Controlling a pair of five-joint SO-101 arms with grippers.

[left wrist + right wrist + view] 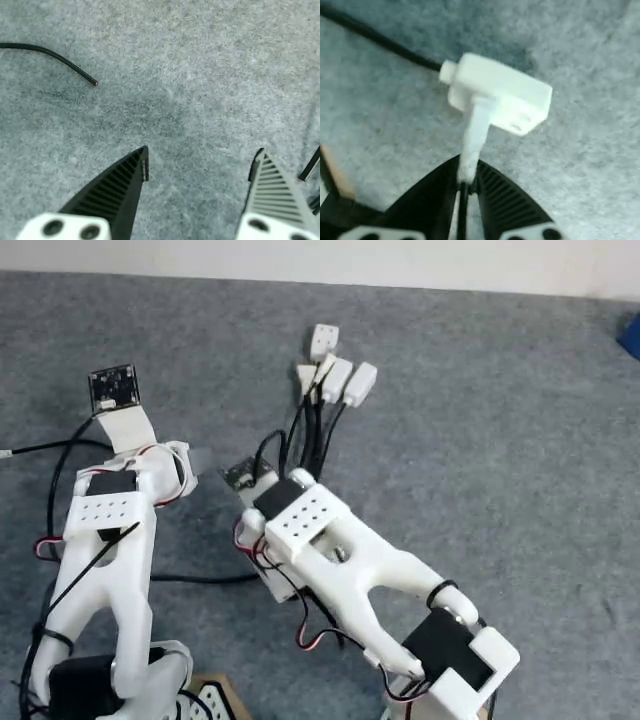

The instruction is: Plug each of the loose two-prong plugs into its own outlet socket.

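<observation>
the right gripper (469, 176) is clenched on a thin white tab that sticks out from a white connector block (500, 95). the block sits just beyond the fingertips, tilted, above the grey carpeted table (590, 165), with one black cable (380, 37) leaving its end. two small marks show on one face of the block. whether it is a plug or a socket cannot be told.

the left gripper (202, 152) is released, jaws wide apart, with bare grey table (200, 75) between them. one loose black wire end (94, 83) lies well ahead of one fingertip and touches neither finger. parts of two black cables (310, 165) cross the edge beside the other finger.

from above, two arms stand side by side. the left arm (110, 540) is well apart from the task's things. the right arm (340, 550) points toward a cluster of white connector pieces (335, 372) on the far side of the table (500, 490). four pieces can be counted there: one lying farthest out by itself, and three close together just nearer the arm. which of them are plugs and which are sockets cannot be told. black cables (312, 435) run from the cluster back under the right arm's wrist, too bunched to count. the piece the right gripper grasps is not one of the four and cannot be seen from above.
</observation>
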